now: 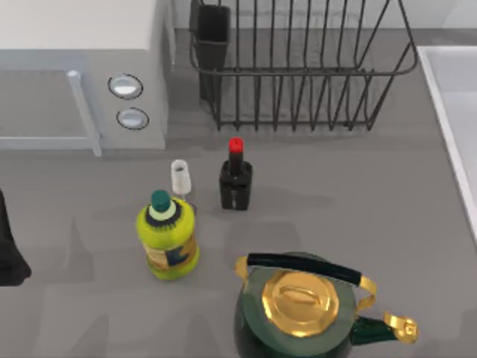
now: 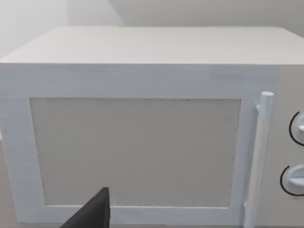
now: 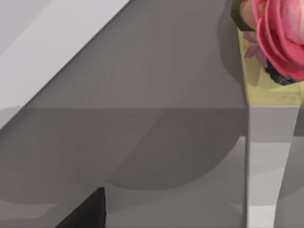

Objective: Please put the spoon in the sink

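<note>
Top view, sink cut off, right edge

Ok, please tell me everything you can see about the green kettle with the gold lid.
The kettle stands upright on the grey table, near the front edge of the top view, right of the yellow bottle. Its round body looks like glossy dark green enamel, and the bottom is cut off by the picture edge. A shiny gold lid with a small knob closes the top. A black grip on gold brackets arches over it. The green spout has a gold tip and points right. Nothing touches it.
</note>
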Motion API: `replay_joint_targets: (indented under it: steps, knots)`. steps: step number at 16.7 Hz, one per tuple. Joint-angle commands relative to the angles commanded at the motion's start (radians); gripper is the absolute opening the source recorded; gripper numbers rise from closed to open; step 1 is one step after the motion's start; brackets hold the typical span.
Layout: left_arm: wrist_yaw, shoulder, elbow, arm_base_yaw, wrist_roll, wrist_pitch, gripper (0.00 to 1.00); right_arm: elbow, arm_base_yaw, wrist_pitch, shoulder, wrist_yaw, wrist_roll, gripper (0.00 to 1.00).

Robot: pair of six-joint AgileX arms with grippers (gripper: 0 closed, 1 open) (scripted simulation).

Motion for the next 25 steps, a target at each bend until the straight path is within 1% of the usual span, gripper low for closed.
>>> replay_joint_targets:
  steps: [2, 3, 5, 7, 12, 14, 16, 22, 25]
  knots:
    - [0.0, 0.0, 0.0, 0.0, 0.0, 0.0, 1.0, 0.0, 0.0, 0.0, 0.0, 0.0, 0.0, 0.0]
    - [0.0, 0.0, 0.0, 0.0, 0.0, 0.0, 1.0, 0.036, 0.003, -0.072, -0.071, 0.011, 0.0, 0.0]
    - [0.0, 0.0, 0.0, 0.0, 0.0, 0.0, 1.0, 0.05, 0.001, -0.089, -0.074, 0.011, 0.001, 0.0]
    - [0.0, 0.0, 0.0, 0.0, 0.0, 0.0, 1.0, 0.093, 0.001, -0.147, -0.094, 0.011, -0.001, 0.0]
    - [0.0, 0.0, 0.0, 0.0, 0.0, 0.0, 1.0, 0.241, -0.002, -0.422, -0.184, 0.011, -0.004, 0.0]
    - [0.0, 0.0, 0.0, 0.0, 0.0, 0.0, 1.0, 0.29, -0.002, -0.493, -0.221, 0.011, -0.005, 0.0]
    - [0.0, 0.0, 0.0, 0.0, 0.0, 0.0, 1.0, 0.313, -0.002, -0.522, -0.242, 0.011, -0.007, 0.0]
    - [0.0, 0.0, 0.0, 0.0, 0.0, 0.0, 1.0, 0.321, 0.0, -0.525, -0.23, 0.011, -0.002, 0.0]
    - [0.0, 0.0, 0.0, 0.0, 0.0, 0.0, 1.0, 0.417, 0.012, -0.564, -0.146, 0.012, 0.018, 0.0]
